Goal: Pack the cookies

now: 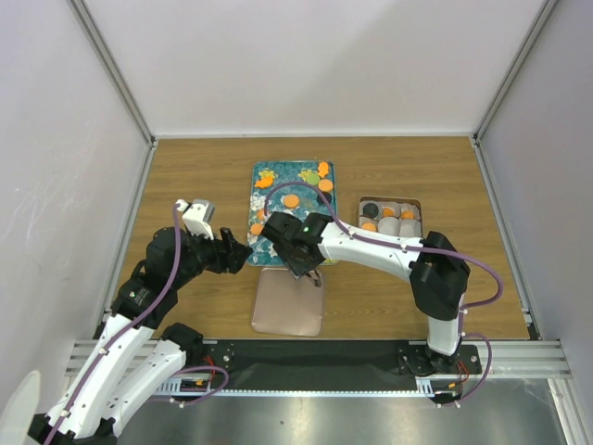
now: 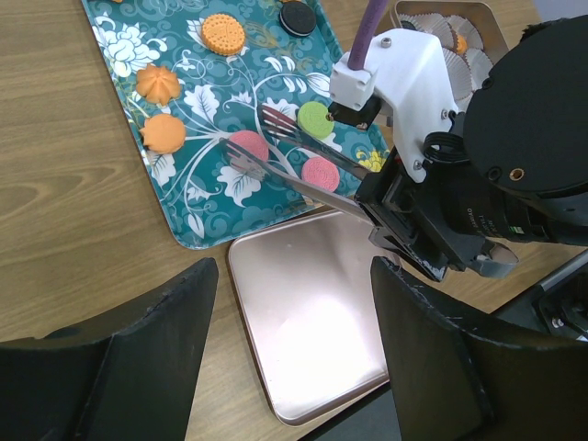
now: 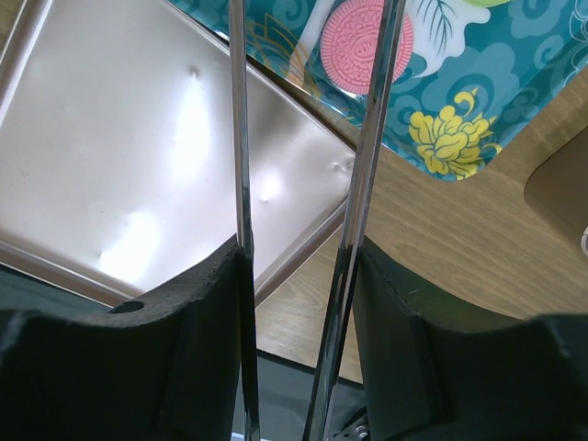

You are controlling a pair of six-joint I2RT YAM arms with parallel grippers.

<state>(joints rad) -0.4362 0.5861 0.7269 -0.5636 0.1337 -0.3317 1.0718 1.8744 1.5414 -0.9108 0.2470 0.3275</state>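
Steel tongs [image 3: 377, 119] clamped between the fingers of the right gripper [image 3: 299, 266], black pads pressed against the outside of both blades. Blades held apart all the same, with clear space between them along their whole length. Toothed tips spread low over the teal tray [image 2: 184, 216], one to each side of a pink cookie [image 2: 250, 145]; could not tell whether either tip touched it. Pinched nothing, lifted nothing. Just beside the tips, a green cookie [image 2: 315, 118] and a second pink one, both flat on the tray. Other cookies [image 2: 223, 33] scattered further up the tray, orange and black among them. More, orange and black, sat in the paper cups of the tin [image 1: 390, 198] to the right of the tray, well apart from the tongs. Left gripper [image 2: 294, 276] spread wide and gripped nothing. Hung above the near corner of the tray and the rose-gold lid [image 2: 303, 312], flat on the wooden table [image 2: 55, 184] against the tray's near edge.
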